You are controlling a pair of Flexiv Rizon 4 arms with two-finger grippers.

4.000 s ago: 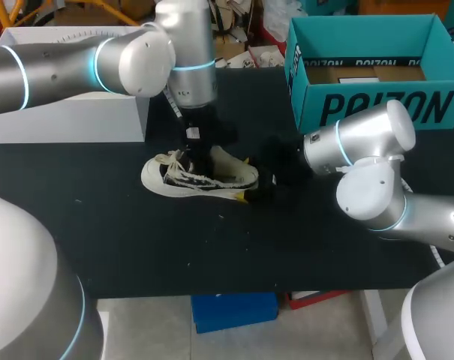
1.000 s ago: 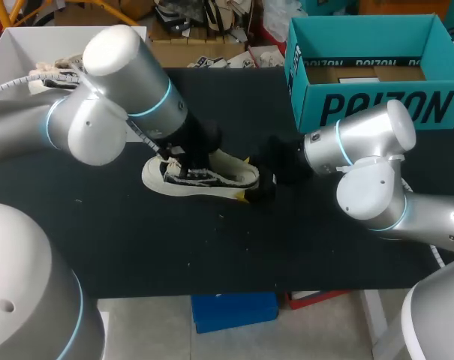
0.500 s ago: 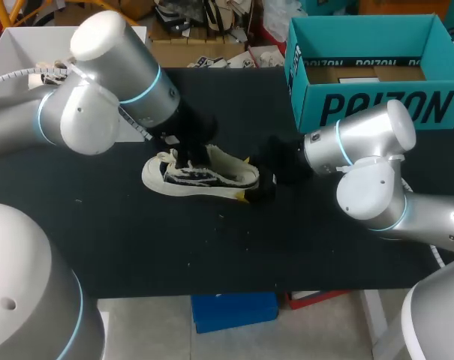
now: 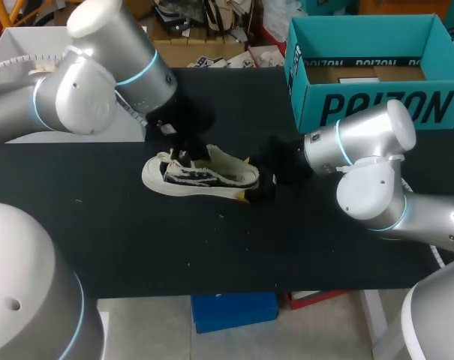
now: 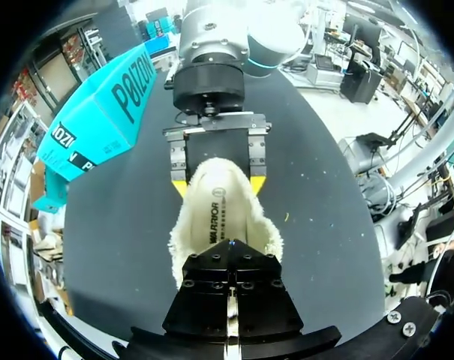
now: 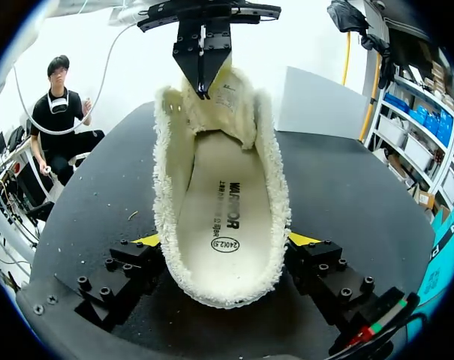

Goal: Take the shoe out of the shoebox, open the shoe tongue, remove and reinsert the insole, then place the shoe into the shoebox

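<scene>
The left arm has drawn back toward 10 o'clock, lifting the left gripper [image 4: 183, 141], whose fingers are pinched narrow on the tongue [image 6: 227, 90]. The shoe [image 4: 200, 177] lies at the middle of the table [image 4: 136, 247], toe toward 9 o'clock, with the right gripper [image 4: 263, 187] clamping its heel from both sides. The shoebox [image 4: 377, 109] stands at 10 o'clock

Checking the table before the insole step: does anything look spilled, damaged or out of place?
Only small pale specks lie scattered on the black table near the shoe. The shoe stands upright, its heel held in the right gripper, its tongue pinched by the left gripper; the insole lies flat.
</scene>
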